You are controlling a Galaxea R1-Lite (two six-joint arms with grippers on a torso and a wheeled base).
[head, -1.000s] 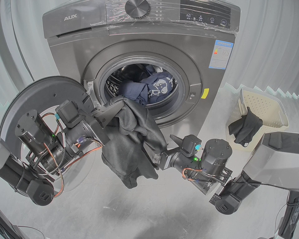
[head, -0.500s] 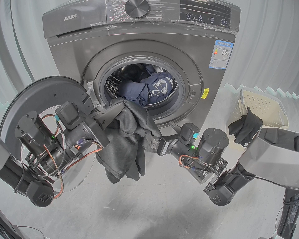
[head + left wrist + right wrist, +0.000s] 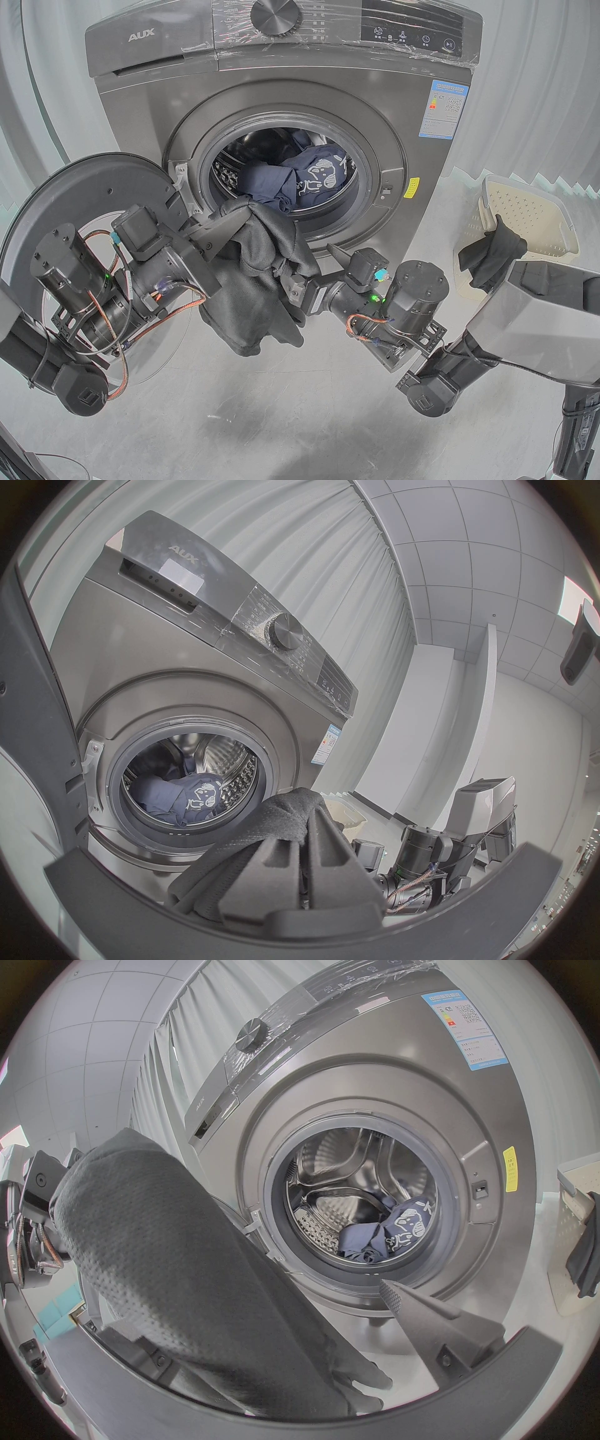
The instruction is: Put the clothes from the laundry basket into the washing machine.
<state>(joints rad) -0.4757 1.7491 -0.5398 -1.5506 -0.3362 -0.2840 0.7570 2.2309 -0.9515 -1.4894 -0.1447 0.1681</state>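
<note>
left gripper (image 3: 240,214) clamped shut on top of one black garment (image 3: 253,300), just in front of the washing machine (image 3: 387,125) opening | garment's long axis vertical, hanging toward the floor | right gripper (image 3: 290,282) jaws spread, against garment's right side, cloth over one finger | navy clothes (image 3: 300,178) in drum | one dark garment (image 3: 494,256) draped over the one laundry basket (image 3: 537,209), right

curtain (image 3: 531,94): pale, pleated | floor (image 3: 281,419): grey | ceiling (image 3: 475,530): tiled
</note>
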